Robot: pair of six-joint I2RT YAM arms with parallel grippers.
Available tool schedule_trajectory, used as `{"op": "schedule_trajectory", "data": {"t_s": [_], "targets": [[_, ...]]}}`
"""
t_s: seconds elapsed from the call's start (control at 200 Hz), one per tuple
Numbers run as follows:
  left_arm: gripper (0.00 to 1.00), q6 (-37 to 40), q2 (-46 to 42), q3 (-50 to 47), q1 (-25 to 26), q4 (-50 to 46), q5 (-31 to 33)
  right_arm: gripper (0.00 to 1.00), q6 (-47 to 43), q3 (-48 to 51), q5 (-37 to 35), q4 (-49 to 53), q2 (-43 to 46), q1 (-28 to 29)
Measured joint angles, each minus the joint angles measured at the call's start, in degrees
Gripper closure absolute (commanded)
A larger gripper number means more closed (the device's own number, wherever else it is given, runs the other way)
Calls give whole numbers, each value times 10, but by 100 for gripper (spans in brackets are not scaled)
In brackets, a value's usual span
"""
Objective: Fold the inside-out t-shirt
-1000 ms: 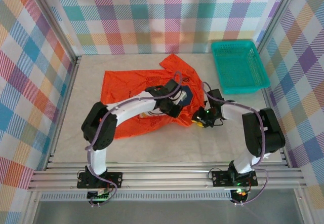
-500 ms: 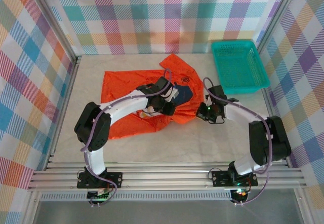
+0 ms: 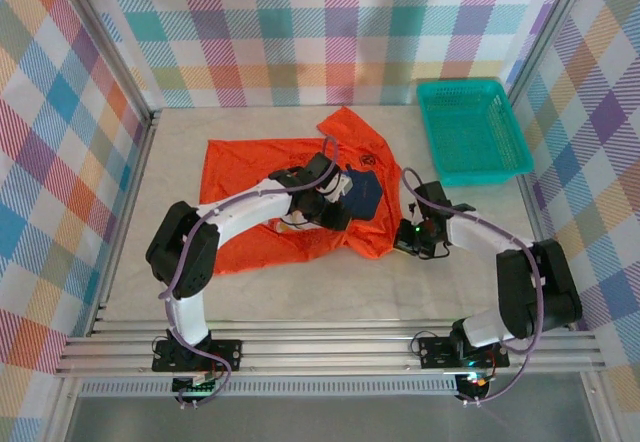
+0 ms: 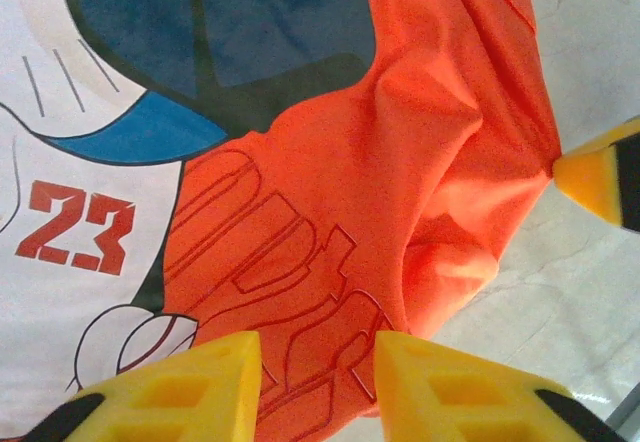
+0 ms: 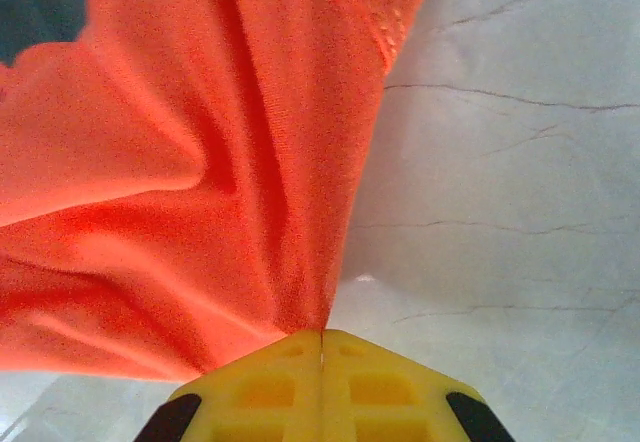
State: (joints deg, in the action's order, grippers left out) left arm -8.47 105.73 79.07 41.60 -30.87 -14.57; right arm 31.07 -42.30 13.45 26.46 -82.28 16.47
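The inside-out t-shirt lies crumpled on the table, bright orange-red, with its cartoon print toward the right. My left gripper hovers over the shirt's middle. In the left wrist view my left gripper is open, and the printed cloth lies flat under the gap. My right gripper sits at the shirt's near right corner. The right wrist view shows my right gripper shut on a gathered edge of the orange cloth, which fans out from its tips. One right fingertip also shows at the shirt's edge.
A teal plastic basket stands at the back right corner. Bare pale table stretches between the shirt and the arm bases. Plaid walls and metal rails close in the sides.
My left gripper has opened and let go of the cloth. My right gripper shut on the shirt's corner and drew it toward the near edge.
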Motion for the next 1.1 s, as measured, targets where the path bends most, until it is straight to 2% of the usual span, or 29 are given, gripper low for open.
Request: {"op": "schedule_trajectory", "data": {"t_s": [0.155, 0.305, 0.38, 0.53, 0.56, 0.725, 0.875, 0.945, 0.99, 1.025, 1.075, 1.1], "targets": [[45, 33, -52, -80, 17, 32, -10, 100, 29, -55, 46, 2, 16, 0], [30, 127, -116, -161, 62, 75, -3, 100, 48, -170, 64, 5, -2, 0], [25, 172, -140, -193, 85, 99, 13, 100, 52, -234, 69, 2, -33, 0], [24, 234, -142, -200, 96, 148, 75, 100, 60, -293, 80, 2, -101, 0], [18, 242, -140, -199, 96, 158, 89, 100, 62, -295, 82, 2, -112, 0], [18, 272, -104, -184, 94, 224, 167, 100, 64, -299, 83, 19, -146, 0], [20, 273, -55, -145, 72, 236, 166, 100, 64, -324, 83, 29, -147, 0], [25, 272, -34, -122, 61, 235, 153, 100, 64, -333, 83, 28, -147, 0], [35, 272, -21, -107, 55, 234, 143, 100, 64, -336, 83, 28, -147, -1], [50, 272, -9, -96, 49, 233, 134, 100, 64, -336, 83, 29, -147, -1], [87, 262, 7, -82, 41, 227, 117, 100, 64, -337, 83, 32, -147, -3], [96, 262, 15, -76, 37, 220, 108, 100, 64, -338, 83, 34, -147, -4]]}}
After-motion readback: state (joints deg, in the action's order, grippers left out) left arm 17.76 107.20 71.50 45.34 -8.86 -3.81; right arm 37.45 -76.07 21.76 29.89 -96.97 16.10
